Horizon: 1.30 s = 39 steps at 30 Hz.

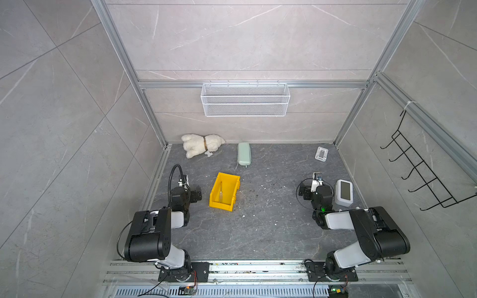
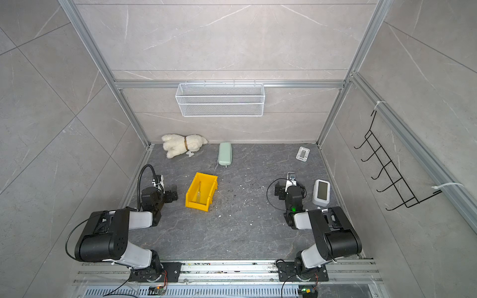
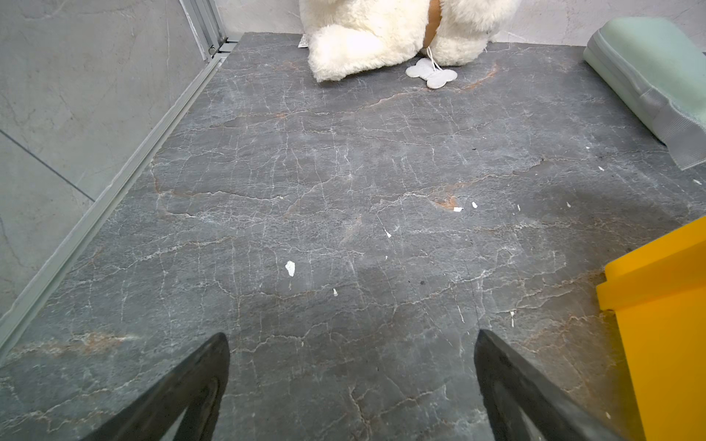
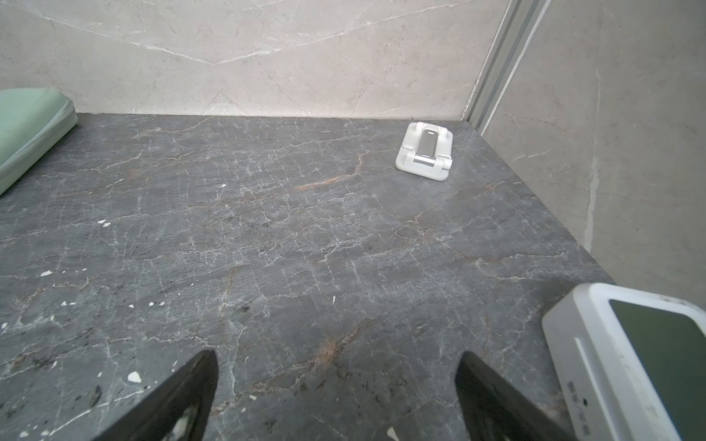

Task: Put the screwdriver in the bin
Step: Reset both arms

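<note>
The screwdriver [image 1: 221,192], with a clear handle and a thin shaft, lies lengthwise inside the yellow bin [image 1: 212,192] in both top views, screwdriver [image 2: 199,193] and bin [image 2: 190,189]. The bin stands on the dark stone floor, left of centre. In the left wrist view my left gripper [image 3: 352,336] is open over bare floor, with a corner of the bin [image 3: 664,305] off to one side. My right gripper [image 4: 337,354] is open too, over bare floor, holding nothing. Both arms are drawn back: left arm [image 1: 184,194] beside the bin, right arm [image 1: 321,196] well apart from it.
A white plush dog [image 1: 202,145], a pale green case [image 1: 244,154] and a small white stand [image 1: 321,154] lie along the back wall. A white device with a screen [image 1: 344,192] sits close beside the right arm. A wire mesh basket [image 1: 245,99] and a black hook rack [image 1: 418,170] hang on the walls.
</note>
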Each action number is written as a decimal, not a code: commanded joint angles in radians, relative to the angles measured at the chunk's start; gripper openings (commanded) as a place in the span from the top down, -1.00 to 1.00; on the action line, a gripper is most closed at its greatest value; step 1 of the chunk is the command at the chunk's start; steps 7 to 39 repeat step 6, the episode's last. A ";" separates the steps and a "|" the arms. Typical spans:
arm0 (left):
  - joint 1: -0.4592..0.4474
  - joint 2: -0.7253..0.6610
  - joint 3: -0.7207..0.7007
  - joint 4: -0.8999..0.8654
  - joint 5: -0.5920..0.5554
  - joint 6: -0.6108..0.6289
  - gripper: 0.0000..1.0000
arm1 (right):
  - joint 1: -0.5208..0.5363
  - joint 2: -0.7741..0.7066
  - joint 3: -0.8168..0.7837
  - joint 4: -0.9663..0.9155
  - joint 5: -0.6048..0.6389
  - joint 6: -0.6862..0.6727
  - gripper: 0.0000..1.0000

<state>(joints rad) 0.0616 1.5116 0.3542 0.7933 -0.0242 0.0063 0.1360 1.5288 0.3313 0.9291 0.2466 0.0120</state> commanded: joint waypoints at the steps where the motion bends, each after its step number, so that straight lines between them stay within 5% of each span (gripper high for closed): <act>1: 0.003 -0.010 0.015 0.037 0.002 -0.014 -1.00 | 0.002 -0.007 0.021 -0.030 0.019 0.015 -0.98; 39: 0.003 -0.011 0.015 0.037 0.004 -0.015 -1.00 | 0.003 -0.010 0.017 -0.024 0.016 0.012 -0.98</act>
